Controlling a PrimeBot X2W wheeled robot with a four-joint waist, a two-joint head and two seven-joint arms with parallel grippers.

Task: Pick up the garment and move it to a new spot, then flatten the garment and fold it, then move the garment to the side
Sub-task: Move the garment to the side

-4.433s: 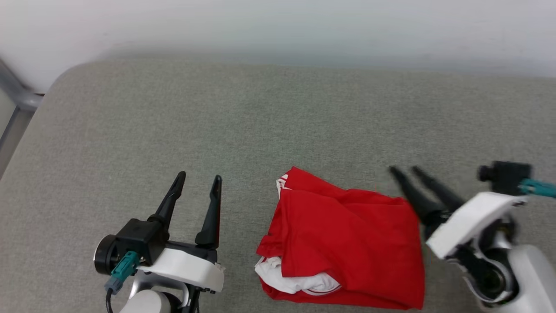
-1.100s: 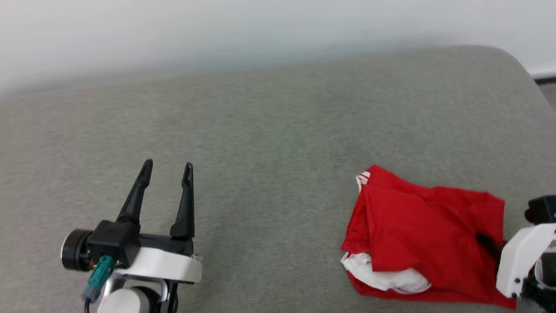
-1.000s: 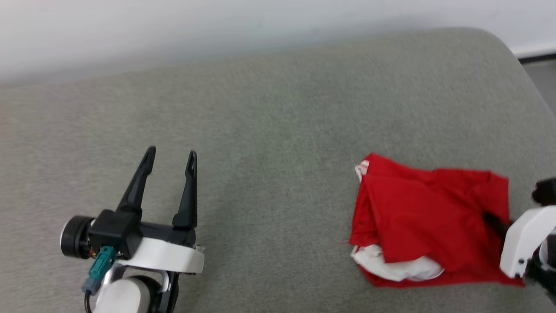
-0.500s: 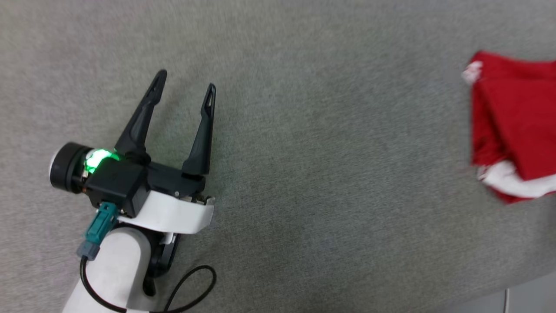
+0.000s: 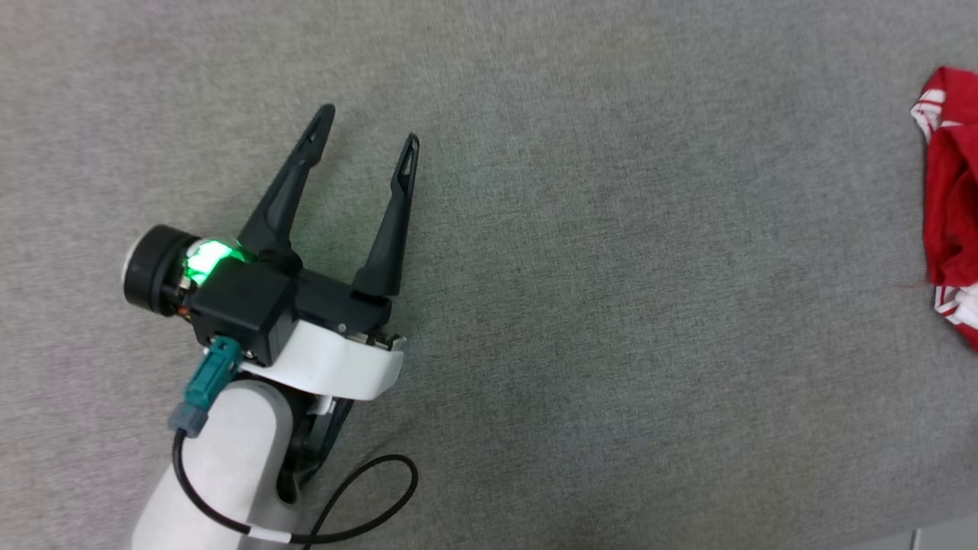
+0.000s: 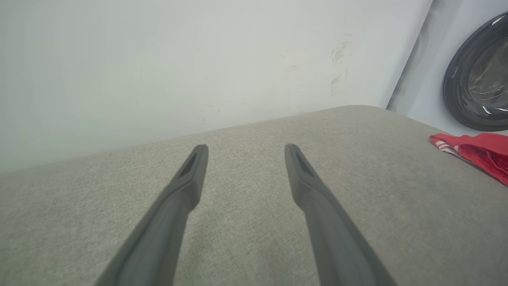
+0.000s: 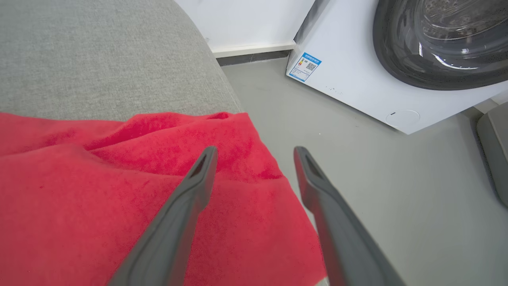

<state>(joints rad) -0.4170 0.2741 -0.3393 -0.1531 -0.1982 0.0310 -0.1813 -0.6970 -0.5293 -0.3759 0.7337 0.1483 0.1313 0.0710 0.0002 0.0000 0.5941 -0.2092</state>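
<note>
- The left gripper [image 5: 368, 128] sits at the left, low over a grey padded surface [image 5: 611, 267]. Its forearm comes up from the bottom edge and its two dark fingers point up and away from the robot. The jaws are spread wide with nothing between them.
- The middle of the grey surface is bare fabric.
- The red shirt [image 5: 951, 206] lies at the far right, a bunched, compact pile with striped trim showing, next to the surface's rounded corner.
- The right gripper [image 7: 256, 151] hangs over the shirt's outer edge with its jaws released. One finger is above red cloth and the other above the floor [image 7: 377, 190]. A washing machine [image 7: 357, 59] stands beyond.
- Judging by this, the shirt is already folded and set aside, so little seems left. How neat the fold is cannot be told.
</note>
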